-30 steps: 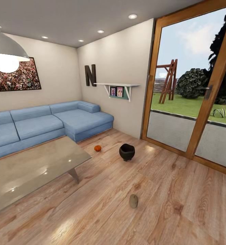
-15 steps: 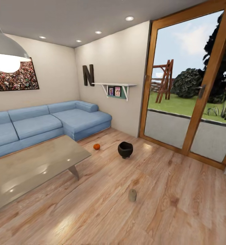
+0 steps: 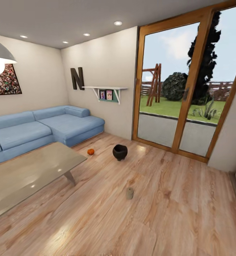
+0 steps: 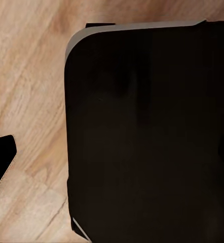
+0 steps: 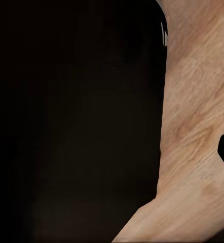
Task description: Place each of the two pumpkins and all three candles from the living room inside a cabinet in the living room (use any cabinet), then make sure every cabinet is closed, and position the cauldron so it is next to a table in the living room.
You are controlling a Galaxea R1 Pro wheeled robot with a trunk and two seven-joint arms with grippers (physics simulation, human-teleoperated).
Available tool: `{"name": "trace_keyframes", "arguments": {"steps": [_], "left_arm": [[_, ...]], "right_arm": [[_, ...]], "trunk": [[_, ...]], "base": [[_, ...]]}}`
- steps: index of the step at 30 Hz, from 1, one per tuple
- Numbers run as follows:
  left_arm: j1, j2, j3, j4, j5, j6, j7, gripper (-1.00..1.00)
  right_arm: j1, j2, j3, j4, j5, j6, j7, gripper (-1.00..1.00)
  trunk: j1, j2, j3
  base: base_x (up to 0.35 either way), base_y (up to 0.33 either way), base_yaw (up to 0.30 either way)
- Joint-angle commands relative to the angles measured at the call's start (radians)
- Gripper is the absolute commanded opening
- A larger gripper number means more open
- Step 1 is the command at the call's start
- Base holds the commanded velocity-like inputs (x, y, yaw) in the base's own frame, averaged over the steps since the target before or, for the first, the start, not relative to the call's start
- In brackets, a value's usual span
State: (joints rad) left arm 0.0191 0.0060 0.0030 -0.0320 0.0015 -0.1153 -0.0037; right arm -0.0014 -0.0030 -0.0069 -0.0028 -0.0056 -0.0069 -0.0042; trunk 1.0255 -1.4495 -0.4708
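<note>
The head view looks out over a living room with a wooden plank floor (image 3: 174, 199). The cauldron (image 3: 120, 152) sits upright on the floor out in the open, mouth up, a bit in front of the big glass patio door (image 3: 174, 92). One small orange pumpkin (image 3: 90, 152) is on the floor just beside it, between the cauldron and the blue corner sofa (image 3: 43, 128), not touching either. One candle (image 3: 129, 193) stands upright on the boards well apart from both, nearer the camera. The table (image 3: 29, 174) with its glossy top takes up the near left of the room, and the pumpkin is close to its far corner; the cauldron is a little further off. On the wall there's a big letter N (image 3: 77, 78) and a small shelf (image 3: 105, 89) with photos. Both wrist views look down on wood floor with a big dark rounded body of the robot (image 4: 147, 131) blocking most of the frame, so there's no telling whether either gripper's jaws are apart or together.
</note>
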Motion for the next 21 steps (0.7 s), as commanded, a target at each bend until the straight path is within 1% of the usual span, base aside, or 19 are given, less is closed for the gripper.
{"name": "trace_keyframes", "arguments": {"steps": [1, 6, 11, 21], "left_arm": [[0.001, 0.000, 0.000, -0.002, 0.000, -0.001, 0.000, 1.00], [0.001, 0.000, 0.000, -0.002, 0.000, -0.001, 0.000, 1.00], [0.001, 0.000, 0.000, -0.002, 0.000, -0.001, 0.001, 1.00], [0.001, 0.003, -0.002, -0.001, -0.001, 0.000, 0.001, 1.00]], "right_arm": [[0.000, 0.000, -0.001, 0.000, -0.001, -0.001, 0.000, 1.00], [0.000, -0.001, -0.002, 0.000, -0.002, -0.001, 0.000, 1.00], [0.000, 0.001, -0.002, 0.000, -0.002, -0.001, 0.001, 1.00], [0.000, 0.001, -0.001, 0.000, -0.001, -0.001, 0.002, 1.00]], "trunk": [[0.000, 0.000, -0.001], [0.000, 0.000, -0.001], [0.000, 0.000, -0.001], [0.000, 0.000, -0.001]], "base": [[-0.295, 0.179, -0.276], [-0.260, 0.164, -0.278], [-0.195, 0.101, -0.289], [-0.030, 0.010, -0.293]]}}
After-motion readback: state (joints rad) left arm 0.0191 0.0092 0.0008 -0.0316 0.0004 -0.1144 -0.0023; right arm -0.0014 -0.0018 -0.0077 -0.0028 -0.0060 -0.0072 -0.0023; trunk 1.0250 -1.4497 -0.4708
